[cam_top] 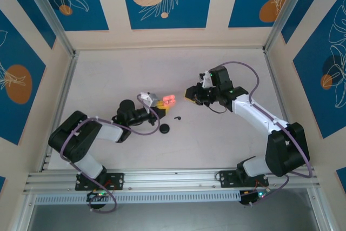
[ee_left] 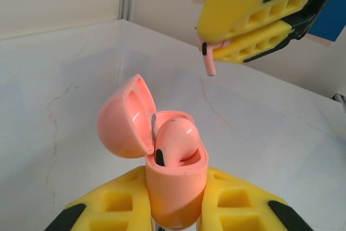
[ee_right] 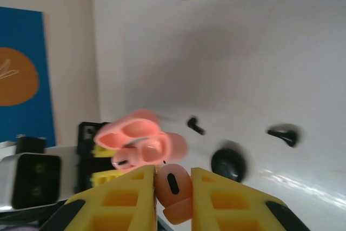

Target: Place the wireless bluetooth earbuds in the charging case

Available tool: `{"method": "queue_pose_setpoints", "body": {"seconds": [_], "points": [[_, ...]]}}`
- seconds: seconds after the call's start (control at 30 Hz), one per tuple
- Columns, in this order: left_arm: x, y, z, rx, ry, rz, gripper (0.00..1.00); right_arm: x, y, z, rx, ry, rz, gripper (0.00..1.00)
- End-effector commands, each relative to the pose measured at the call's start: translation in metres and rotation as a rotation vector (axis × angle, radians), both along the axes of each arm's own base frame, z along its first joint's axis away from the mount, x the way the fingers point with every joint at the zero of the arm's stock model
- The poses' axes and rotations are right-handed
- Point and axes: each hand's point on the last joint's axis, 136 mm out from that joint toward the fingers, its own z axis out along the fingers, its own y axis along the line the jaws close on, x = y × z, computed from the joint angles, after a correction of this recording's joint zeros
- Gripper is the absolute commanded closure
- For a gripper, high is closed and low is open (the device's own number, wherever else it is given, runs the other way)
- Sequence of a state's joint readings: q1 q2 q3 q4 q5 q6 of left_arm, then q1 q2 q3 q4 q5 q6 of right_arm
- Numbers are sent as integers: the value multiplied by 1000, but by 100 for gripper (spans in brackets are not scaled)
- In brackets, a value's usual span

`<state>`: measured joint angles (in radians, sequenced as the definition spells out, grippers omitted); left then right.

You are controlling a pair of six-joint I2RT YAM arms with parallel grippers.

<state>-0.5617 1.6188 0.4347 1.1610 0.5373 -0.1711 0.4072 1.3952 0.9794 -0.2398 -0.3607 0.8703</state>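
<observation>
Left tool, low centre of the left wrist view, pinches the pink charging case upright, its lid hinged open to the left; one pink earbud sits in a socket. Farther off, at upper right, the right tool is pressed on the second pink earbud, stem hanging down, apart from the case. The step in hand appears to be seating this bud: best done by bringing the stem over the empty socket, lowering straight, and letting go only once it sits home, with the case held steady. Count: one case, two pink earbuds, two black earbuds and one round black piece lying on the bench.
</observation>
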Motion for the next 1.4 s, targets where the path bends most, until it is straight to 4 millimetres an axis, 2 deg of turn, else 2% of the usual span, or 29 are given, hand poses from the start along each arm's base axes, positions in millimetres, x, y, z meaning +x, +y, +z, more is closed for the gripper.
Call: {"method": "queue_pose_setpoints", "body": {"seconds": [0.0,0.27,0.6,1.13,1.37], "points": [[3,-7,26,-43,-124,-5,87,-6,19,23,139,-28,49,81],[5,-6,39,-76,-182,17,87,-10,35,24,214,-24,58,81],[2,-8,39,-77,-176,10,88,-4,40,31,226,-70,50,81],[1,-7,69,-175,-200,10,88,-2,36,6,147,-60,14,81],[2,-7,78,-188,-218,16,88,-9,34,-7,105,-23,22,78]]}}
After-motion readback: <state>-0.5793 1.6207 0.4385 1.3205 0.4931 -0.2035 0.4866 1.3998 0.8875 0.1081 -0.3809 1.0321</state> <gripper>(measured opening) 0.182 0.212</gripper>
